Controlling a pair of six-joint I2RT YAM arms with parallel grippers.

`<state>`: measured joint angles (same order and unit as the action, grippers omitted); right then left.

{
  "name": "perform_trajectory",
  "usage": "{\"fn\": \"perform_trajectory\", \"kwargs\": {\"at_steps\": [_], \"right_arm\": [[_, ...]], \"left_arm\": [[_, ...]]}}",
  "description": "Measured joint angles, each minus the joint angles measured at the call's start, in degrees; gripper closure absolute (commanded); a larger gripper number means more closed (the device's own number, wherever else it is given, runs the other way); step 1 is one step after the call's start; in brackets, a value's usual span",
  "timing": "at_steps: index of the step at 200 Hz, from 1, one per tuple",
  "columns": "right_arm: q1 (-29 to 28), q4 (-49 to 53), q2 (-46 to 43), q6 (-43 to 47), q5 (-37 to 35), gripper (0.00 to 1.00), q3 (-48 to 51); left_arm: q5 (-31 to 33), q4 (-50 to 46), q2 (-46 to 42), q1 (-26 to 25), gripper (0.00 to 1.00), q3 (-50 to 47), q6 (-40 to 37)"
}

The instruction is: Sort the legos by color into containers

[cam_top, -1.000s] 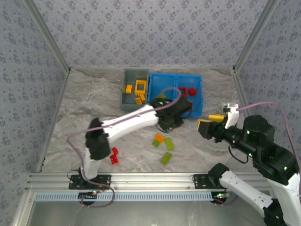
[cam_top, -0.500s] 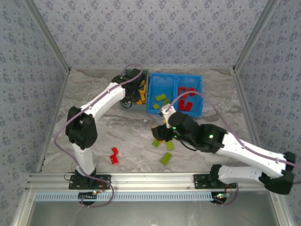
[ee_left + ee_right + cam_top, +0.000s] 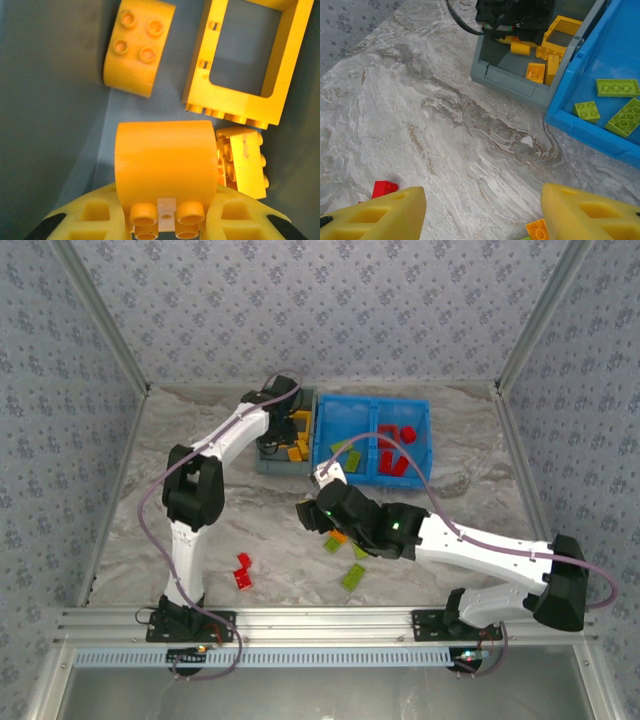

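at the left of the table (image 3: 150,490), two red bricks (image 3: 243,572) lie loose, well apart from both bins. further back the left pincer (image 3: 283,430) reaches down into the grey bin (image 3: 285,467). its wrist view shows its fingers closed on a rounded yellow brick (image 3: 166,160), held over the bin floor beside a yellow frame (image 3: 230,106) and other yellow pieces. toward the middle the right pincer (image 3: 482,210) hangs high over the bare table, fingers spread wide and nothing between them. an orange brick (image 3: 540,231) sits just by its right finger, and loose green bricks (image 3: 353,576) lie near it. at the right the blue bin (image 3: 372,481) has green pieces in its left compartment and red ones in its right.

the bricks look light, stiff and smooth. they should lift with little force, but may skid on the marbled top or squirt out of a skewed pinch. the best hold, i judge, is across the two long flat side walls, low on the body and not on the studs. the orange one would seem to belong with the yellows in the grey bin.
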<state>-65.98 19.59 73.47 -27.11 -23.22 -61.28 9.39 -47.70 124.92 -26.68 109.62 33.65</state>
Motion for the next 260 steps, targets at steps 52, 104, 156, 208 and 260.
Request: {"fn": "perform_trajectory", "kwargs": {"at_steps": [52, 104, 156, 208, 260], "right_arm": [[0.9, -1.4, 2.43, -1.18, 0.33, 0.35, 0.39], [1.22, -5.03, 3.85, -1.14, 1.57, 0.33, 0.85], [1.05, -13.53, 6.32, 2.01, 3.43, 0.33, 3.32], [-2.23, -8.96, 23.85, 2.91, 13.07, 0.3, -8.04], [-6.45, -0.04, 39.67, -0.98, 20.13, 0.32, -24.92]], "left_arm": [[-3.04, -0.09, 2.12, 0.0, 0.56, 0.22, -0.24], [-3.85, -0.31, 0.11, 0.0, 0.43, -0.87, -0.09], [-2.12, -0.22, -19.23, 0.0, 0.27, -11.89, 1.31], [7.23, -3.23, -52.19, 0.17, 0.18, -24.9, 3.48], [10.4, -9.31, -78.66, 0.33, 0.17, -39.45, 3.96]]}}
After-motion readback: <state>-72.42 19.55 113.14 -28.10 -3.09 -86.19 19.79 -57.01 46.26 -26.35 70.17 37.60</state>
